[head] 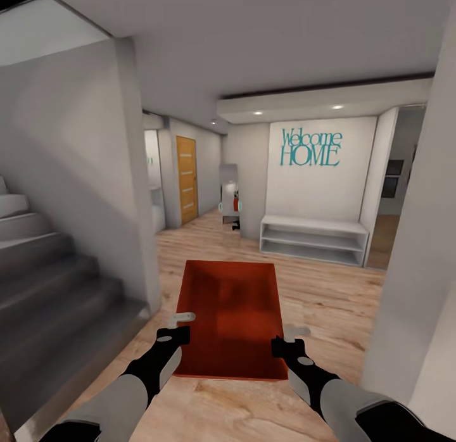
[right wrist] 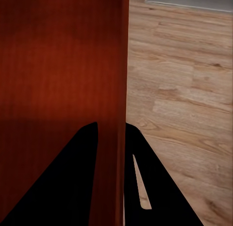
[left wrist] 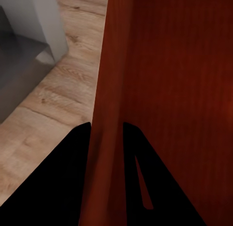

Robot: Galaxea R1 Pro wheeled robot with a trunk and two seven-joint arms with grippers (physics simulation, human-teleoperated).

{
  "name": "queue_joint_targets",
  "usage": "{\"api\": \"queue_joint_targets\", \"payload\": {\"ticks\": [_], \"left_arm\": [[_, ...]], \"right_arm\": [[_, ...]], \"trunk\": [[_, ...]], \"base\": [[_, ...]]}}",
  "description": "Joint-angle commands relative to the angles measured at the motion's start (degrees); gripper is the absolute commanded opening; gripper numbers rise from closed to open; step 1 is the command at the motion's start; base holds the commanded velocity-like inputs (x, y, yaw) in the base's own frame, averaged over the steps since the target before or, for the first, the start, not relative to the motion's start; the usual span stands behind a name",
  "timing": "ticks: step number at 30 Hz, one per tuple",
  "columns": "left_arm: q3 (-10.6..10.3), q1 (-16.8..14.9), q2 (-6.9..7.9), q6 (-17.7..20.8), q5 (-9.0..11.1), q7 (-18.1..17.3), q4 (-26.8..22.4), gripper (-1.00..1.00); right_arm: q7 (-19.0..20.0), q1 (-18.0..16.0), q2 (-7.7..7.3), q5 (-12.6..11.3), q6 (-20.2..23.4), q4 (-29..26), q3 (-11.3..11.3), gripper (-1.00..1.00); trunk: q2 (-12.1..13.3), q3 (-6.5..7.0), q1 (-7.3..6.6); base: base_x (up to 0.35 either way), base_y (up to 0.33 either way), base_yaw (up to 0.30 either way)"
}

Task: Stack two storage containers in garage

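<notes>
The storage container [head: 231, 315] hangs over the wood plank floor [head: 329, 303] ahead of the robot, carried between both arms. The left pincer [head: 179, 326] is clamped on its left wall, the right pincer [head: 286, 339] on its right wall, facing a white shelf [head: 313, 239]

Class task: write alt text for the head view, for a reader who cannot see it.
Two black grippers, left and right, carry an orange-red bin by its side walls above a light wood floor. Grey stairs rise at left; ahead stands a white bench under a "Welcome HOME" sign.
</notes>
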Motion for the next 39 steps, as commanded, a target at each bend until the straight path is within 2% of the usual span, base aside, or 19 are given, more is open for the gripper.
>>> {"api": "queue_joint_targets", "payload": {"ticks": [1,39], "left_arm": [[3.65,-0.08,2.39,0.41,0.0,0.65,-0.25,-1.0],[3.65,-0.08,2.36,0.41,0.0,0.65,-0.25,-1.0]], "right_arm": [[-0.4,-0.01,-0.1,-0.33,-0.16,-0.03,-1.76,-1.0],[-0.33,-0.05,-0.1,-0.33,-0.08,-0.01,-1.76,-1.0]], "trunk": [[-0.06,-0.09,0.04],[-0.06,-0.09,0.04]], "base": [[0.322,0.0,0.0],[0.322,0.0,0.0]]}}
